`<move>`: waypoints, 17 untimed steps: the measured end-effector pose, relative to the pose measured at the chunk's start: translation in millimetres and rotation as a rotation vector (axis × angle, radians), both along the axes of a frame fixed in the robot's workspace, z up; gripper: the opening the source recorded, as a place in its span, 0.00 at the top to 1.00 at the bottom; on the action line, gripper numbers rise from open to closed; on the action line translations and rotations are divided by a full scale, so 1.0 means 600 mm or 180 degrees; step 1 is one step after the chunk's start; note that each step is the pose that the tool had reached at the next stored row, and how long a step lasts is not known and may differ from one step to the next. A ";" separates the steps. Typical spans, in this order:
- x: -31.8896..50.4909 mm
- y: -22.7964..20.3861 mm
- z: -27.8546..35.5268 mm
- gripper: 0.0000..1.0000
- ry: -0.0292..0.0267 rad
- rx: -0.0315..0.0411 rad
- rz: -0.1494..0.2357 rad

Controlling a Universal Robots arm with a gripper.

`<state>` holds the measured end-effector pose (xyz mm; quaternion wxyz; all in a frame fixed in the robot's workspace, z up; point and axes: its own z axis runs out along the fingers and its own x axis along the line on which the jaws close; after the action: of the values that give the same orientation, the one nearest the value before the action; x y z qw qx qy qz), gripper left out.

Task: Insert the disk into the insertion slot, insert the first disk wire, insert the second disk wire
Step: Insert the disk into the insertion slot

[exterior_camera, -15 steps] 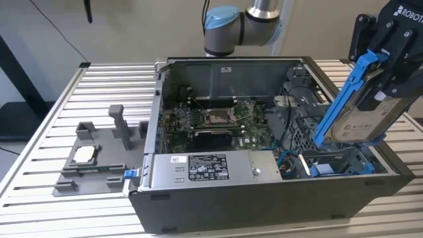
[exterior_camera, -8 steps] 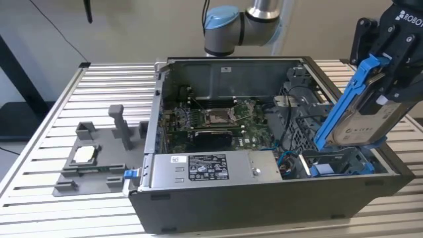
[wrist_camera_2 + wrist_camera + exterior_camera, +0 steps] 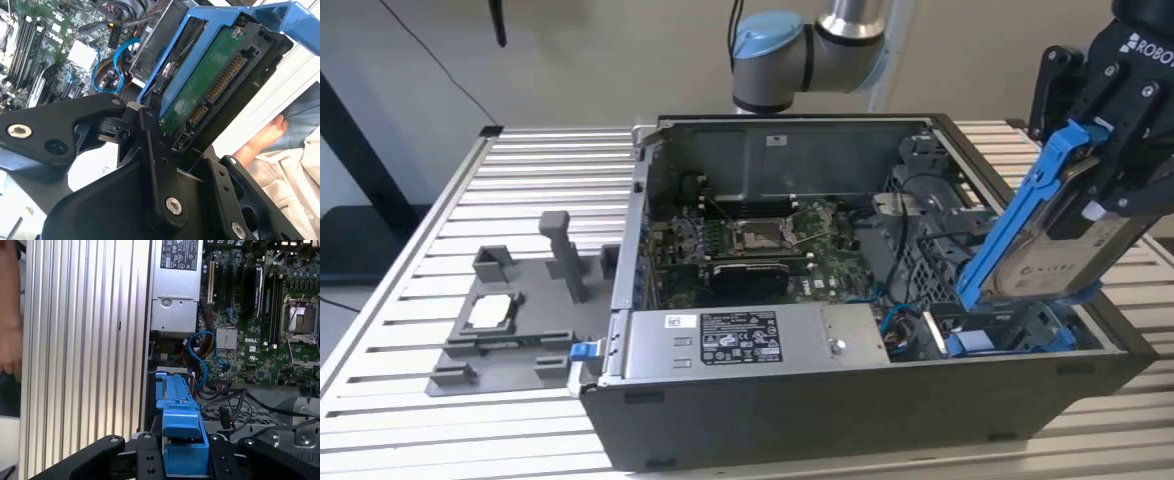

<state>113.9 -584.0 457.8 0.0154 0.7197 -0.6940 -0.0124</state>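
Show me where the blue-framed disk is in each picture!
Exterior view: disk at the exterior view's right, tilted in the end effector.
Second wrist view: green underside, just beyond the end effector.
First wrist view: its blue edge, clamped in the end effector.
Shared landmark: green motherboard.

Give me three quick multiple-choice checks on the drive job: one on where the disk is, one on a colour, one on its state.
1. Where is the disk?
A. on the grey fixture
B. above the computer case, at its end on the exterior view's right
C. flat on the table

2. What colour is the disk's frame?
A. red
B. yellow
C. blue

3. What state is the disk in?
A. clamped in the gripper, steeply tilted
B. seated flat in the slot
C. lying loose on the power supply

Answers:
1 B: the exterior view shows it over that end of the case.
2 C: both wrist views show blue plastic.
3 A: it hangs tilted above the slot, not yet in.
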 end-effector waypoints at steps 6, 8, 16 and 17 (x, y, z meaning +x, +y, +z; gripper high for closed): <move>0.000 -0.0001 -0.014 0.67 -0.0003 0.0001 0.0001; 0.000 -0.0001 -0.020 0.67 -0.0003 0.0001 0.0000; 0.001 -0.0001 -0.029 0.67 -0.0003 0.0000 0.0001; 0.001 -0.0001 -0.029 0.67 -0.0003 0.0000 0.0001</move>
<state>114.4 -584.1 440.6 0.0150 0.7198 -0.6940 -0.0121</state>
